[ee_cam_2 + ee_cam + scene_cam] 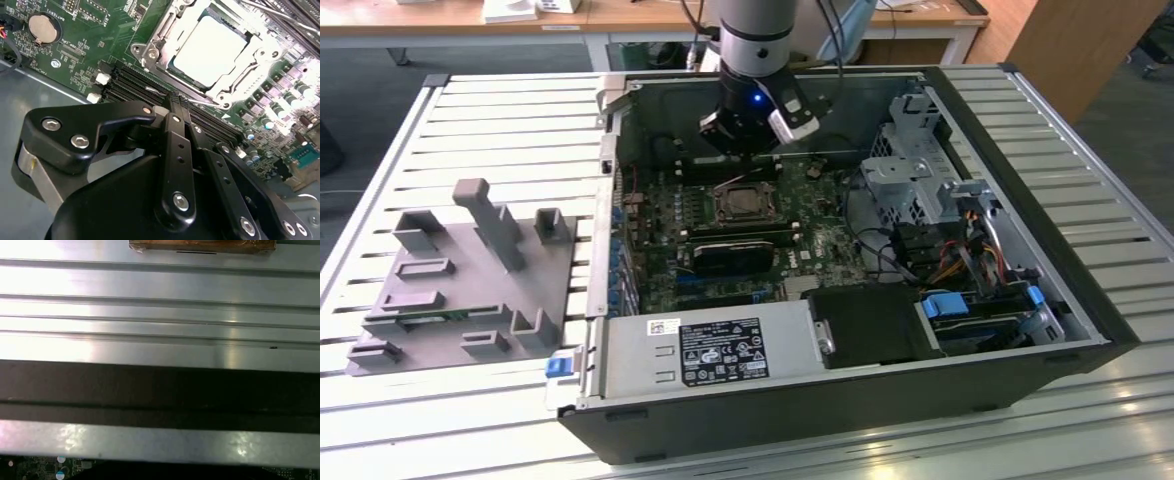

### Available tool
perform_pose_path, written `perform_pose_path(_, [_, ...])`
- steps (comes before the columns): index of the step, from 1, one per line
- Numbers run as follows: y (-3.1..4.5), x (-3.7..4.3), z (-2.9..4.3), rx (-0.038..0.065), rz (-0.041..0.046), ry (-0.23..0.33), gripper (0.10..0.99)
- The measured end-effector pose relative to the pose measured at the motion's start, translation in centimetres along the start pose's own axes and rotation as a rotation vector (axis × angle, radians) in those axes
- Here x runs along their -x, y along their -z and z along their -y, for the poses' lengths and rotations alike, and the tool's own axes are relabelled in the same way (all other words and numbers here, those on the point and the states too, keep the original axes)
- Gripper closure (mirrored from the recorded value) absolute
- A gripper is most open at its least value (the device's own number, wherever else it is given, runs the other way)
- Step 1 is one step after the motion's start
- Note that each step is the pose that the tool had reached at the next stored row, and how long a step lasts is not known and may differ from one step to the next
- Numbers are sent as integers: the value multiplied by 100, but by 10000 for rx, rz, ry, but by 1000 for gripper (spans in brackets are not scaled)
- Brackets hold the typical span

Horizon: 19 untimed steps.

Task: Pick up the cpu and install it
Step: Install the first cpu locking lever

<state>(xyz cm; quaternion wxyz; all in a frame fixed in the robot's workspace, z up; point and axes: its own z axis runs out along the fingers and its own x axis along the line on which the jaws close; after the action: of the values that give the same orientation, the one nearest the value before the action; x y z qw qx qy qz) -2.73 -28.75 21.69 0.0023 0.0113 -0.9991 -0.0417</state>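
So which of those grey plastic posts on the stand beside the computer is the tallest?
The tallest grey post stands near the middle of the grey fixture plate, leaning slightly. The shorter posts around it, like the one nearer the computer case, reach well below its top.

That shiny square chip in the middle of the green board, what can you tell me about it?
The cpu is a flat square chip with a pale, silvery metal top that catches strong glare in the second wrist view. It lies level inside its socket, framed on all sides by the socket's metal bracket, on the green board within the open computer case. The black pincer hangs above, just beyond it, not touching it.
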Motion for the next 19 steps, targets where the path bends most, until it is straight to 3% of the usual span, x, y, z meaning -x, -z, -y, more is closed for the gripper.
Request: perform_pose_path(19, [-140, 116, 10, -1, -14, -4, 980])
